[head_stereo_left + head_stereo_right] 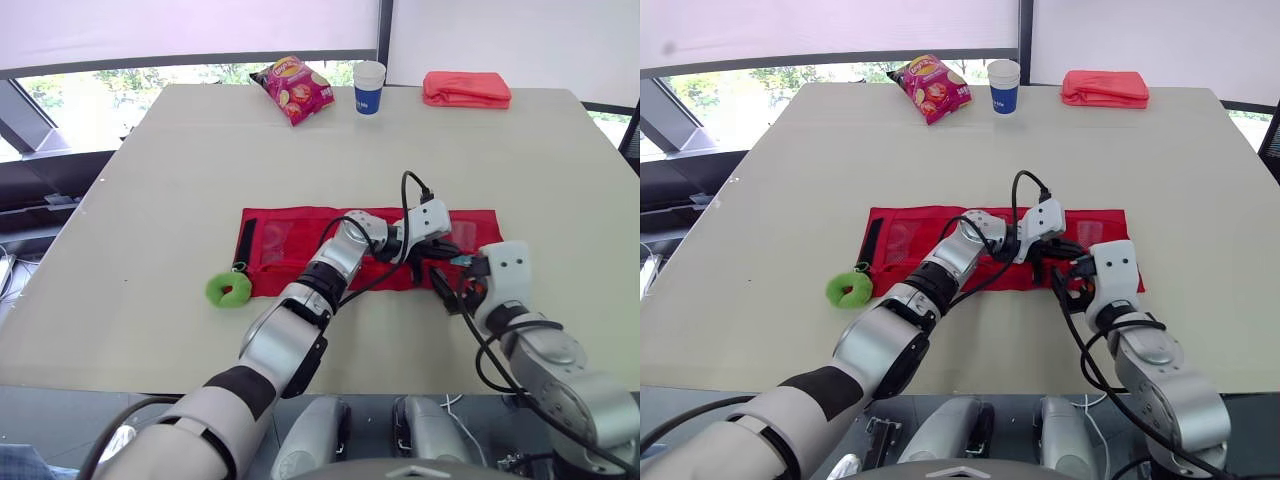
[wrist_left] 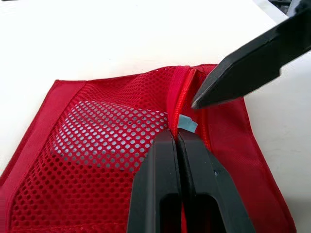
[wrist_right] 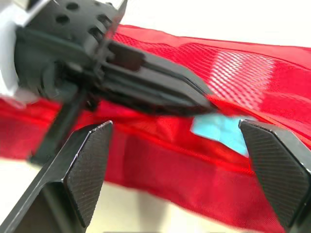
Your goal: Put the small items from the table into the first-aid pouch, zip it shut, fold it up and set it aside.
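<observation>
Left pincer [image 2: 176, 133]: fingers pressed together, tips down on the zip line [image 2: 178, 94] of the first-aid pouch [image 1: 285, 240], just beside a pale blue piece [image 2: 187, 123] poking out of the opening. Can't tell whether anything is pinched between them, or whether the blue piece is an item or a pull tab.

Right pincer [image 3: 174, 125]: fingers wide apart at the pouch's right end, holding nothing. One finger [image 2: 245, 68] points at the zip just past the blue piece.

The pouch lies flat and unfolded in the middle of the worktop [image 1: 150, 200], mesh pocket [image 2: 107, 131] facing up.

The step in hand looks like tucking the blue piece in at the zip.
- Use the right pincer to pin the fabric beside the zip so the pouch doesn't slide or bunch.
- Push along the zip line with the left, low and slow.
- Keep the two pincers from knocking; they are very close.
- Get the blue piece fully below the teeth before any zipping, or it will probably jam.

Green ring [image 1: 229, 289] sits on the worktop at the pouch's left end by a black strap [image 1: 246, 238]. If it's loose, it probably needs packing too.

Crisp bag [image 1: 292, 88], cup [image 1: 369, 87] and folded red cloth [image 1: 466, 88] are at the far edge, well apart. Leave them.
</observation>
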Action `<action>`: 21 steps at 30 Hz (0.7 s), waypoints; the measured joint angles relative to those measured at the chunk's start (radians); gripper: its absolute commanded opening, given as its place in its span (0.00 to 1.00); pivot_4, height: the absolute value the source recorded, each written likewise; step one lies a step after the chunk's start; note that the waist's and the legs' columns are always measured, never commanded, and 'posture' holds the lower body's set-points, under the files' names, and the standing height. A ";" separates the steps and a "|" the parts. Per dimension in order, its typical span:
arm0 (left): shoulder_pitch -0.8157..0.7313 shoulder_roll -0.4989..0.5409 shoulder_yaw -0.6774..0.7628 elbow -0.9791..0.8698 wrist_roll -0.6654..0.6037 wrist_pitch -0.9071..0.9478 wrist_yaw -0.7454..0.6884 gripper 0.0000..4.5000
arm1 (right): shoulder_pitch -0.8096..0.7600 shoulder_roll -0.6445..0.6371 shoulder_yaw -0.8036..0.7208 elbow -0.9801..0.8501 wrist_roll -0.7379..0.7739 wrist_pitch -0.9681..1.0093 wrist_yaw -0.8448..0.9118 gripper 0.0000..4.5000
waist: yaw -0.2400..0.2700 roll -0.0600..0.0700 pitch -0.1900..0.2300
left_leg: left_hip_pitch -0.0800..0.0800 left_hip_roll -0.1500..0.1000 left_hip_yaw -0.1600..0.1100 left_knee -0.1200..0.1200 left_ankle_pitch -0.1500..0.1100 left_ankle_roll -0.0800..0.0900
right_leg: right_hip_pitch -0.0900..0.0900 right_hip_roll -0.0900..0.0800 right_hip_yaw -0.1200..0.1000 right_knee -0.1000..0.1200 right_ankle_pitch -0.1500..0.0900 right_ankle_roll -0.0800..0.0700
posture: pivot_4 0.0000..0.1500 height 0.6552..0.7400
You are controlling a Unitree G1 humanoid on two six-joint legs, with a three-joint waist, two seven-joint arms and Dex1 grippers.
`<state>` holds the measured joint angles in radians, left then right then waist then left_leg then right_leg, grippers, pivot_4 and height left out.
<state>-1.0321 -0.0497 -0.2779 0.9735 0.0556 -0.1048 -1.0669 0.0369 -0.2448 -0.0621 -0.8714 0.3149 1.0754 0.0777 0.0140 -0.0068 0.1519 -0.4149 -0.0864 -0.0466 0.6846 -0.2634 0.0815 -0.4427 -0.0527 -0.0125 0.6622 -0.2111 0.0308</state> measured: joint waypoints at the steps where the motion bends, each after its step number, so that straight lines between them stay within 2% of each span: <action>1: 0.000 0.000 0.000 0.000 0.000 -0.002 0.000 0.00 | 0.008 -0.010 -0.013 -0.003 0.005 0.003 0.007 0.70 | 0.000 0.000 0.000 | 0.000 0.000 0.000 0.000 0.000 0.000 | 0.000 0.000 0.000 0.000 0.000 0.000 | 1.00 0.99; 2: 0.000 0.000 0.000 0.001 0.000 -0.004 0.000 0.00 | 0.014 -0.014 -0.027 -0.003 0.006 0.005 0.012 0.57 | 0.000 0.000 0.000 | 0.000 0.000 0.000 0.000 0.000 0.000 | 0.000 0.000 0.000 0.000 0.000 0.000 | 1.00 0.99; 7: -0.001 -0.004 0.000 0.002 0.000 -0.011 -0.002 0.00 | -0.017 -0.016 -0.032 0.090 -0.010 -0.031 0.012 0.06 | -0.001 0.000 0.000 | 0.000 0.000 0.000 0.000 0.000 0.000 | 0.000 0.000 0.000 0.000 0.000 0.000 | 1.00 0.99; 8: -0.001 -0.006 0.000 0.002 0.000 -0.012 -0.004 0.00 | -0.032 -0.016 -0.029 0.118 -0.019 -0.043 0.011 0.02 | 0.000 0.000 0.000 | 0.000 0.000 0.000 0.000 0.000 0.000 | 0.000 0.000 0.000 0.000 0.000 0.000 | 1.00 0.99; 14: -0.001 -0.023 -0.007 0.002 0.001 -0.026 -0.021 0.00 | -0.119 0.012 0.013 0.329 -0.082 -0.173 -0.003 0.02 | 0.002 0.000 0.000 | 0.000 0.000 0.000 0.000 0.000 0.000 | 0.000 0.000 0.000 0.000 0.000 0.000 | 1.00 0.99; 16: -0.001 -0.027 -0.007 0.002 0.001 -0.030 -0.022 0.00 | -0.122 0.012 0.010 0.341 -0.093 -0.189 -0.006 0.02 | 0.002 0.000 0.000 | 0.000 0.000 0.000 0.000 0.000 0.000 | 0.000 0.000 0.000 0.000 0.000 0.000 | 1.00 0.99; 19: -0.001 -0.031 -0.008 0.002 0.001 -0.032 -0.021 0.00 | -0.089 -0.005 0.004 0.306 -0.081 -0.186 0.017 0.02 | 0.004 0.000 0.000 | 0.000 0.000 0.000 0.000 0.000 0.000 | 0.000 0.000 0.000 0.000 0.000 0.000 | 1.00 0.99; 21: 0.000 -0.030 -0.009 0.000 0.005 -0.040 -0.018 0.00 | 0.045 -0.113 -0.038 0.171 -0.016 -0.192 0.137 0.02 | 0.005 0.000 0.000 | -0.001 -0.001 0.000 0.000 0.000 0.000 | 0.000 -0.001 0.000 0.000 0.000 0.000 | 1.00 0.99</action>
<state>-1.0326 -0.0800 -0.2873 0.9731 0.0610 -0.1444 -1.0844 0.0815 -0.3580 -0.1006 -0.7009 0.2990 0.8830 0.2144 0.0190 -0.0063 0.1519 -0.4155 -0.0870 -0.0468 0.6843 -0.2634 0.0815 -0.4427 -0.0535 -0.0128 0.6618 -0.2112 0.0308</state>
